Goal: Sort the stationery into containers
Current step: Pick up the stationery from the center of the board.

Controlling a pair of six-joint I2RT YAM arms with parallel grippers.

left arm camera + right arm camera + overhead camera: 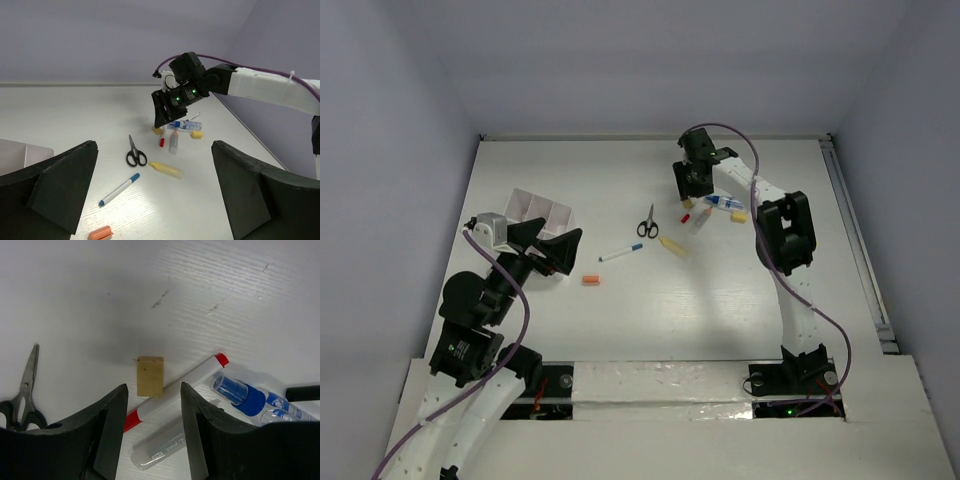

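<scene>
Treat the white table [650, 310] as two zones: white compartment box [542, 212] at far left, loose stationery clustered far, right of centre. Leave the left gripper [563, 252] parked just near the box, spread wide and empty. Work with the right gripper [692, 192], poised over the cluster, jaws partly apart, gripping nothing. Steer clear of the scissors [22, 395] to the left. Avoid catching the red-capped pen [175, 390], touching or just beside the target; cannot tell which. Centre on the beige eraser [150, 376], flat on the table in line with the gap between the fingers. Descend straight, close across its narrow sides, lift clear, then carry left to a compartment.
</scene>
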